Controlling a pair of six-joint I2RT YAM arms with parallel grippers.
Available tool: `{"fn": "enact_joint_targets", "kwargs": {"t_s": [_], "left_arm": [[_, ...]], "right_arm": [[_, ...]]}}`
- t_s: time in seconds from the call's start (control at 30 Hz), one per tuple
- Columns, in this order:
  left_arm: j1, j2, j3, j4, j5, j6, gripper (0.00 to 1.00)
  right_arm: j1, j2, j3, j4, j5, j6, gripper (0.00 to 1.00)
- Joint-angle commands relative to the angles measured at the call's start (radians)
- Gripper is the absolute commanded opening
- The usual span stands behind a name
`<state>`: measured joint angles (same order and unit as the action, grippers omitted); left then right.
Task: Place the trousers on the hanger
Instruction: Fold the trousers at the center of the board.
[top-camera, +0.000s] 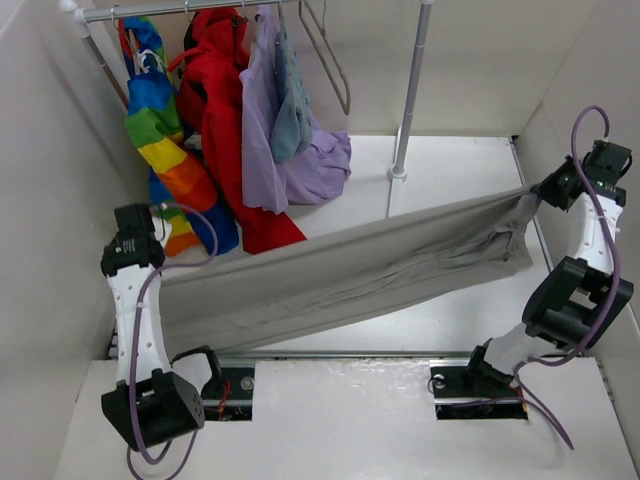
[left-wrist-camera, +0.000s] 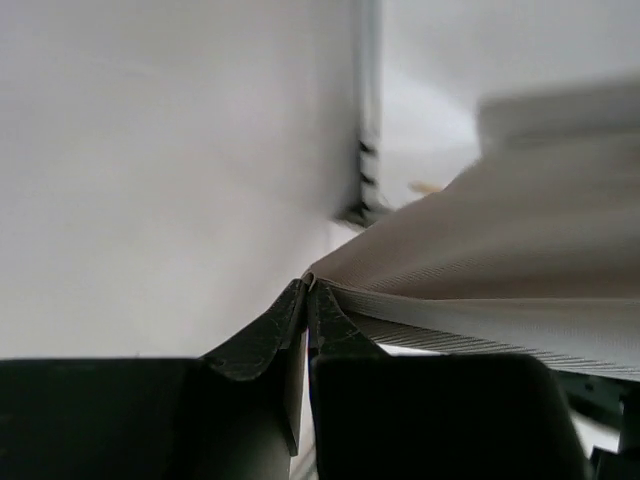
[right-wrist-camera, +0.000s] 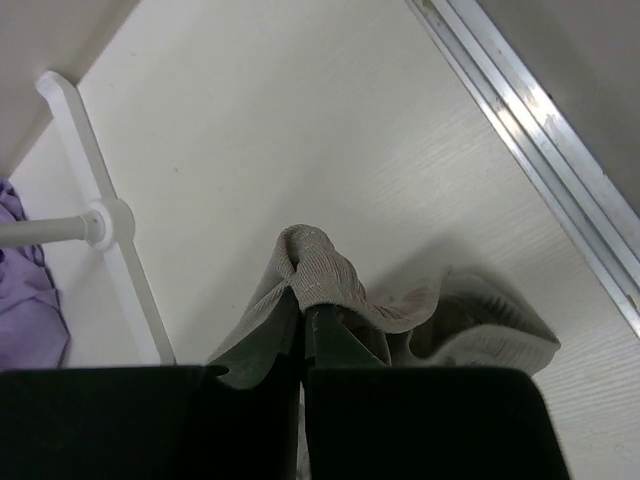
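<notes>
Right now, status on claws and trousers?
Left claw shut on trousers, right claw shut on the other end. Trousers stretched between them, not on hanger. Upright pole beside hanger, possible snag.

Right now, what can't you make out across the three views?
Top external: the hanger has its hook cut off by the top edge.
Left wrist: the trousers blur away from the left gripper; their far end is out of frame.
Right wrist: the body of the right gripper hides the fabric below the pinch.
Top external: the red coat and lilac garment hide whatever hangs behind them.
</notes>
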<state>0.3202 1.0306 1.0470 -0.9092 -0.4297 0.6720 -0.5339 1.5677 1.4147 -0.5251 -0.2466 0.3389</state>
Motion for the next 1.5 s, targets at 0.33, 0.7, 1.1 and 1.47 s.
{"fn": "enact_joint_targets", "kwargs": {"t_s": [0.33, 0.7, 1.1, 1.47], "left_arm": [[0.008, -0.205, -0.519, -0.148, -0.109, 0.014, 0.0], [0.008, 0.1, 0.055, 0.021, -0.015, -0.028, 0.0], [0.017, -0.125, -0.212, -0.072, -0.069, 0.034, 0.0], [0.017, -0.247, -0.579, -0.206, -0.081, 0.034, 0.0]], "right_arm": [[-0.055, 0.009, -0.244, 0.083, -0.003, 0.031, 0.0], [-0.055, 0.086, 0.025, 0.037, -0.126, 0.072, 0.0], [-0.064, 0.014, -0.152, 0.039, -0.033, 0.02, 0.0], [-0.13, 0.005, -0.252, 0.039, 0.021, 0.031, 0.0]]}}
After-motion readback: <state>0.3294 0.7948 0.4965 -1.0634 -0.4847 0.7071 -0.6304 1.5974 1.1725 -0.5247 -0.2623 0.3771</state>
